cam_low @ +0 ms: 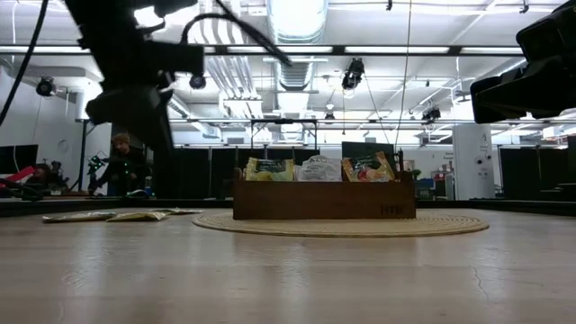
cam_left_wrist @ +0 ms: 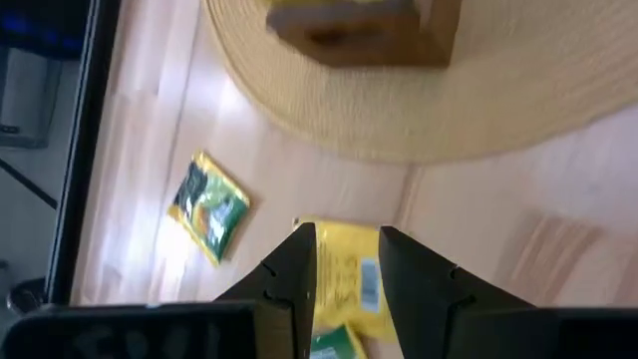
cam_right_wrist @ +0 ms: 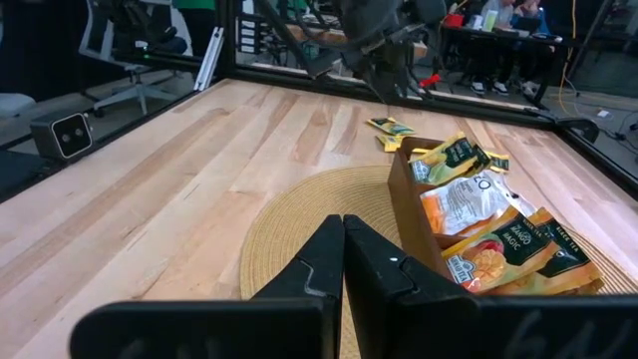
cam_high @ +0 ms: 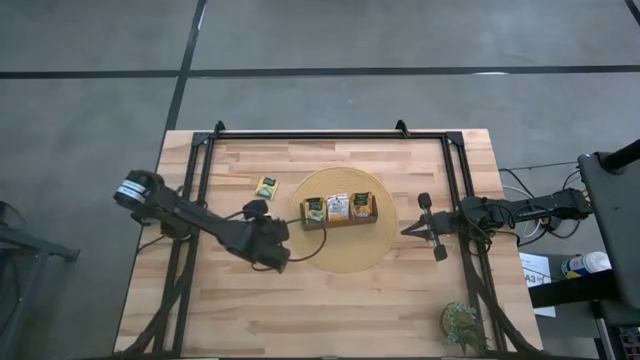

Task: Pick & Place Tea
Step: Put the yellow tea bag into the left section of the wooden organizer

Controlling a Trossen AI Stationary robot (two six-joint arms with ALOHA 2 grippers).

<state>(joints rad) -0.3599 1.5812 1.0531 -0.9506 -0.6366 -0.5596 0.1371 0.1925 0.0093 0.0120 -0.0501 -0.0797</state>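
High view, tray: we see the wooden tray point(cam_high: 340, 221) on the round woven mat point(cam_high: 345, 252), three compartments filled: green packets point(cam_high: 314, 207), a white-and-orange packet point(cam_high: 338, 206), orange-and-green packets point(cam_high: 362, 205).
High view, loose tea: one yellow-green packet point(cam_high: 266, 186) lies on the table point(cam_high: 330, 310) beyond the left gripper point(cam_high: 282, 257), apart from the mat.
High view, room: bare wood on the near side of both arms; the right gripper point(cam_high: 408, 229) waits just off the mat's edge, by the black frame rail point(cam_high: 455, 190).
Low view, tray: packet tops stand above the tray wall point(cam_low: 324, 202); flat packets point(cam_low: 112, 215) lie on the table beside the mat.
Left wrist view, tool: we find the fingers point(cam_left_wrist: 299, 269) standing apart over a yellow packet point(cam_left_wrist: 351, 279); whether they grip it we cannot tell, since the picture is blurred. A green-yellow packet point(cam_left_wrist: 210, 205) lies off to one side, and the mat's rim point(cam_left_wrist: 329, 140) is just ahead.
Right wrist view, tool: the right fingers point(cam_right_wrist: 329, 261) are pressed together with nothing between them, over the mat's edge, the tray's near end point(cam_right_wrist: 407, 211) just ahead.
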